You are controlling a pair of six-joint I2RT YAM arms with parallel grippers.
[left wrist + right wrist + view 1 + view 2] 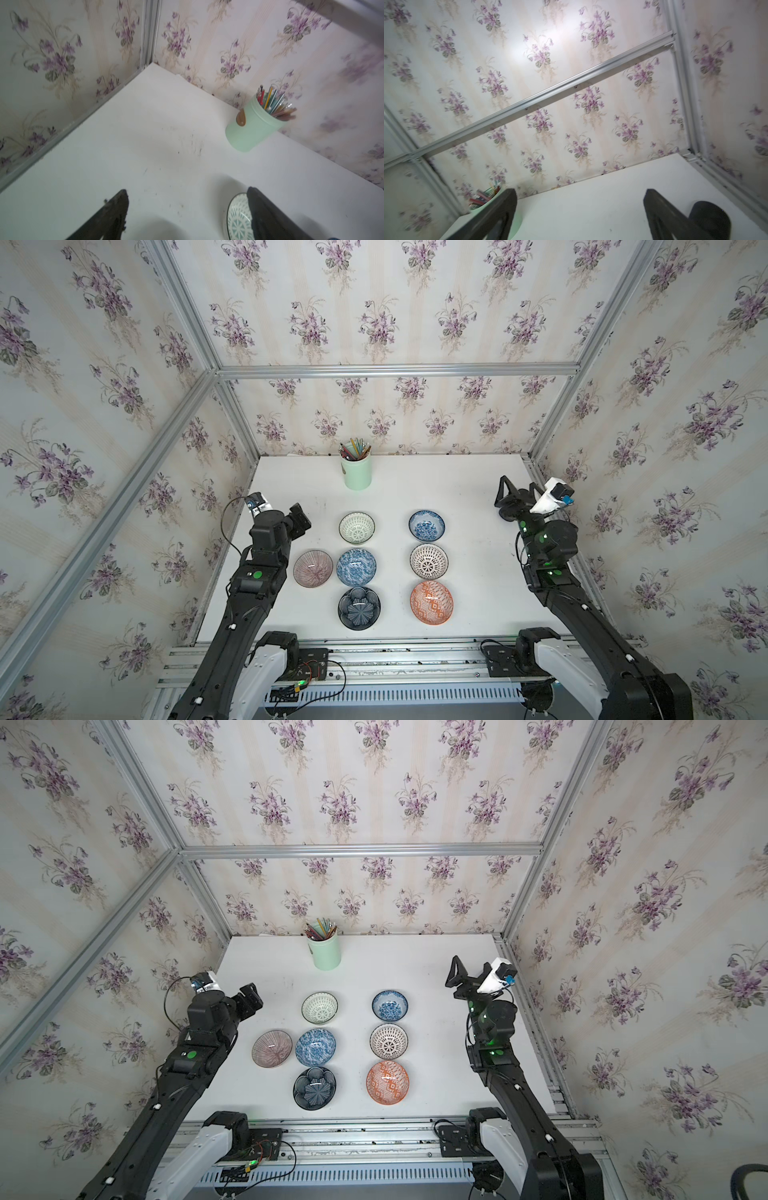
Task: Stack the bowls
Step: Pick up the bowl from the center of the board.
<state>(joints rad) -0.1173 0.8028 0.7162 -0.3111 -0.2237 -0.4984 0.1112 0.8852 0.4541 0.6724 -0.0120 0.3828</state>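
Surface [469,489]: white, scuffed with faint dark marks. Enclosed by violet-sprig wallpaper [374,323] on aluminium framing [395,371].

Left row, far to near, in both top views: white-green bowl [356,528], middle blue floral bowl [355,567], dark petal bowl [359,608] (the last two just beside each other).

Pink-lined bowl [312,568]: just beside the middle blue floral bowl, on its left.

Right row, far to near: far blue floral bowl [426,525], dotted bowl [429,561], orange bowl [431,602]. Well apart from the left row.

Seven in all, upright, each resting on the surface, none stacked.

Cup [356,475]: mint green, upright, near the back wall, beyond the white-green bowl. Filled with pencils [354,449]. Brown tab [241,120] on its side in the left wrist view (any marking too blurred to read).

Left gripper [187,190]: jaws apart, only bare surface between them. Poised above the surface, left of the white-green bowl, whose rim shows partly behind one finger [268,216] in the left wrist view.

Right gripper [580,190]: jaws spread wide, empty. Raised over the far right part of the surface, well apart from both rows, aimed toward the back wall (cup partly hidden behind one finger [492,218] in the right wrist view).
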